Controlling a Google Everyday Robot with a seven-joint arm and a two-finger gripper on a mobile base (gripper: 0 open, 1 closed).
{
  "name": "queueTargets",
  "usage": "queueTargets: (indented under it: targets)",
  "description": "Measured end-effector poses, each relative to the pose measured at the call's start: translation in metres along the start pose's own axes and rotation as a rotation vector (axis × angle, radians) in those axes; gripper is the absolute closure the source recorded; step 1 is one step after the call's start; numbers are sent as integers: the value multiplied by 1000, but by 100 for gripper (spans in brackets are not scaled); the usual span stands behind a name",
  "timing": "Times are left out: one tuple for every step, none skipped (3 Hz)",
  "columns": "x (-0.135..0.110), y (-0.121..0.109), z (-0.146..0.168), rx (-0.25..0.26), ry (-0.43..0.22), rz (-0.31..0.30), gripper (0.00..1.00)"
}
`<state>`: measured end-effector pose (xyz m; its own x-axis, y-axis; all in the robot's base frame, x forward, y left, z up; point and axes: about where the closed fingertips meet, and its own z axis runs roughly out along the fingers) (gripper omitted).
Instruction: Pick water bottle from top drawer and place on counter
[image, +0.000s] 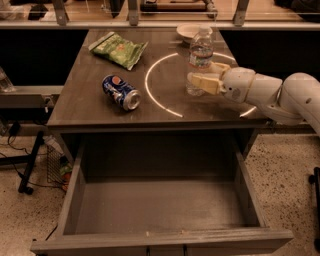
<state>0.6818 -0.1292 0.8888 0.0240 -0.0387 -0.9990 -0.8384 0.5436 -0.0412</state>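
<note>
The water bottle (200, 52), clear with a white cap, stands upright inside the white circle on the counter (90, 112), right of centre. My gripper (202, 76) reaches in from the right and is opening around the bottle's lower half, one pale finger (204, 83) in front of it and one behind. The bottle's base is at or just above the counter surface; I cannot tell which. The top drawer (160, 241) is pulled fully open below the counter and its grey bottom is bare.
A blue Pepsi can (121, 92) lies on its side left of the circle. A green snack bag (119, 49) lies at the back left. A white bowl (190, 31) sits at the back edge behind the bottle.
</note>
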Motion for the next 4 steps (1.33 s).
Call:
queueTargets:
  targets:
    - [2,4,-8,-28,2,-19,0]
    - [-10,10,-17,-38,6,-49,0]
    - [-61,6,-58,19,27,-146,0]
    - [-136,18,-101,114,21,-278,0]
